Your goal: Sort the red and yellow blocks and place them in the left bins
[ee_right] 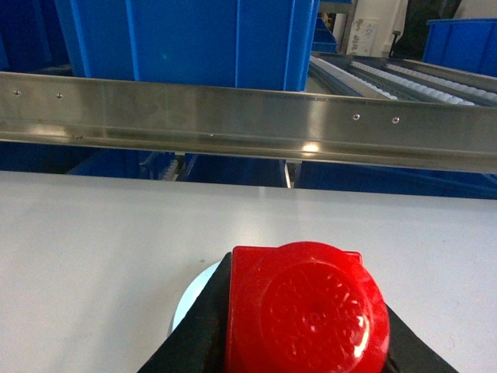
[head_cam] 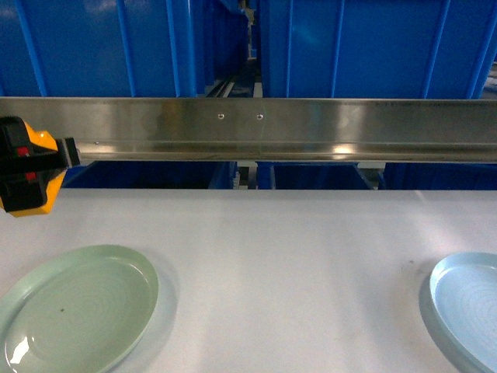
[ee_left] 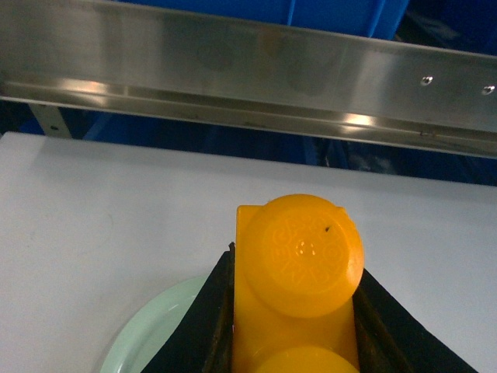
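Note:
In the left wrist view, my left gripper (ee_left: pixel 297 273) is shut on the orange-yellow block (ee_left: pixel 299 326). The block stands between the black fingers (ee_left: pixel 221 311) with its two round studs facing the camera, above the white table. In the right wrist view, my right gripper (ee_right: pixel 304 305) is shut on the bright red block (ee_right: pixel 311 342), which fills the space between its black fingers (ee_right: pixel 202 326). Large blue bins (head_cam: pixel 101 47) stand behind a steel rail; another one (head_cam: pixel 365 47) is to the right. Only the left gripper shows in the head view.
A steel rail (head_cam: pixel 248 128) runs across the table's far edge, with my left gripper and the yellow block in front of its left end in the head view. A pale green plate (head_cam: pixel 78 307) lies front left, under the yellow block (ee_left: pixel 155 334). A pale blue plate (head_cam: pixel 470 311) lies front right.

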Tool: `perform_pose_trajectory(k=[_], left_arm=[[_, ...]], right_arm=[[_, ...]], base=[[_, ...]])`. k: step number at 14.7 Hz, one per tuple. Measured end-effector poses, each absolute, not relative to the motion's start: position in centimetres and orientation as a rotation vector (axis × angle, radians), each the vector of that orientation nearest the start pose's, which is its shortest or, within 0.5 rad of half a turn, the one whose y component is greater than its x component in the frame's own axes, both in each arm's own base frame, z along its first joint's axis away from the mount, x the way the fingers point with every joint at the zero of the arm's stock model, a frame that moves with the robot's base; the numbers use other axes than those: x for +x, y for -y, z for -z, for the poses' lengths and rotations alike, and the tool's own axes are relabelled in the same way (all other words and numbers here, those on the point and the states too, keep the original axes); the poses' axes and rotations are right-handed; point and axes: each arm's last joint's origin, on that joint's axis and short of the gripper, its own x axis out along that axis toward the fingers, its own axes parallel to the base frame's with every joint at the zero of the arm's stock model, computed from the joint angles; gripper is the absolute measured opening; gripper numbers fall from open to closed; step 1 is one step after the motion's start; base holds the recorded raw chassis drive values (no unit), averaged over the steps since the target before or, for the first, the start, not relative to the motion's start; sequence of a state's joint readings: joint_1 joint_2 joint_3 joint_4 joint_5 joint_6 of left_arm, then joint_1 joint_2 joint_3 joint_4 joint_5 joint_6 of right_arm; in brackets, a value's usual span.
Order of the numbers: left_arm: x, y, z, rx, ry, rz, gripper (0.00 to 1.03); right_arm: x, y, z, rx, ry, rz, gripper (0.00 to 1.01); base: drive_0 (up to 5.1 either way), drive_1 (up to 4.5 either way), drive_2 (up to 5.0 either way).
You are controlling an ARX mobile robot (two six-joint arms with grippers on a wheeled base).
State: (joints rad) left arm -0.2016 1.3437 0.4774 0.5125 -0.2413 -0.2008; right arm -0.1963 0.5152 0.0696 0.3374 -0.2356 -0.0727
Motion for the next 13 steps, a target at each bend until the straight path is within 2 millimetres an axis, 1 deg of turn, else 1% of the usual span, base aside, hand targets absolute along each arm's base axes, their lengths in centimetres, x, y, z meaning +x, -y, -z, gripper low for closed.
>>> perform_pose_trajectory(k=[1,2,3,13], left_arm=[[24.4,4.3,-19.5,-0.104,-0.296,-0.075,0.28],[23.6,3.8,-21.4,-0.093,-0.211,-0.085,0.28],[24.0,3.6,-22.2,-0.083,-0.125,-0.095,0.28],[24.0,3.6,-22.2,-0.066,-0.129,-0.096,0.28]], right_arm=[[13.1,1.9,-17.2,-0.049,-0.104,-0.043,0.27],[13.1,1.9,-17.2,-0.049,-0.104,-0.043,0.27],[13.1,1.9,-17.2,-0.049,-0.105,-0.043,0.27],[13.1,1.9,-17.2,-0.05,-0.105,-0.042,0.27]], base=[[0.0,0.0,0.0],[0.0,0.0,0.0],[0.0,0.0,0.0],[0.0,0.0,0.0]])
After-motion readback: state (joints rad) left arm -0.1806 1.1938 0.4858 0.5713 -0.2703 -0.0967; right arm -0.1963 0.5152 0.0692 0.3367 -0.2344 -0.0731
